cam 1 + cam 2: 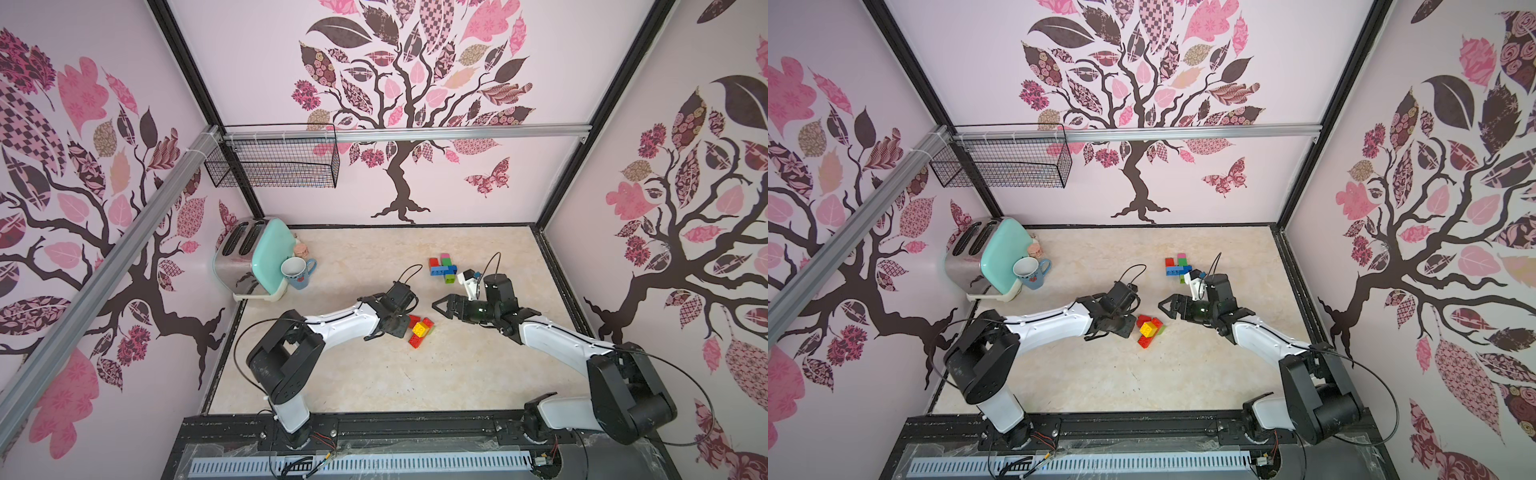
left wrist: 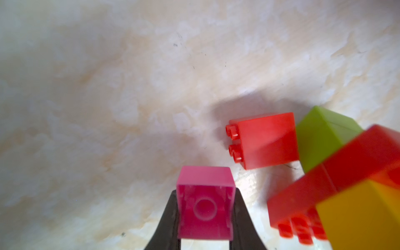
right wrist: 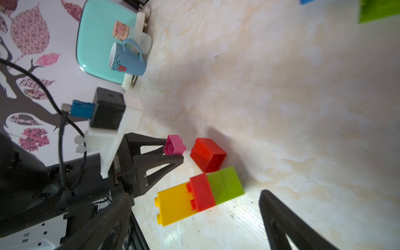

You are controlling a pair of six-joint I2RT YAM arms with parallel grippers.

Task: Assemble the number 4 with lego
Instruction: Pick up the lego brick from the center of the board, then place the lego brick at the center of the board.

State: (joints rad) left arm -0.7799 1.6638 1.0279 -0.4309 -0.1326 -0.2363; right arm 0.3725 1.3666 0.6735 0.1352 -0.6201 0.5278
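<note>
My left gripper [image 2: 205, 218] is shut on a small pink lego brick [image 2: 205, 203], whose hollow underside faces the wrist camera. The right wrist view shows the same pink brick [image 3: 174, 145] between the dark fingers, low over the tabletop. Next to it lie a loose red brick [image 3: 207, 154] and a joined yellow, red and green stack [image 3: 199, 194]. That loose pile [image 1: 419, 330] lies between the arms in both top views, where the pink brick is hidden. My right gripper [image 1: 440, 309] stands open and holds nothing. A multicoloured lego assembly [image 1: 444, 268] lies further back.
A mint and chrome toaster [image 1: 249, 257] stands at the back left with a blue mug [image 1: 297, 272] and a small cork-topped jar [image 1: 301, 249] beside it. A black wire basket [image 1: 274, 162] hangs on the back wall rail.
</note>
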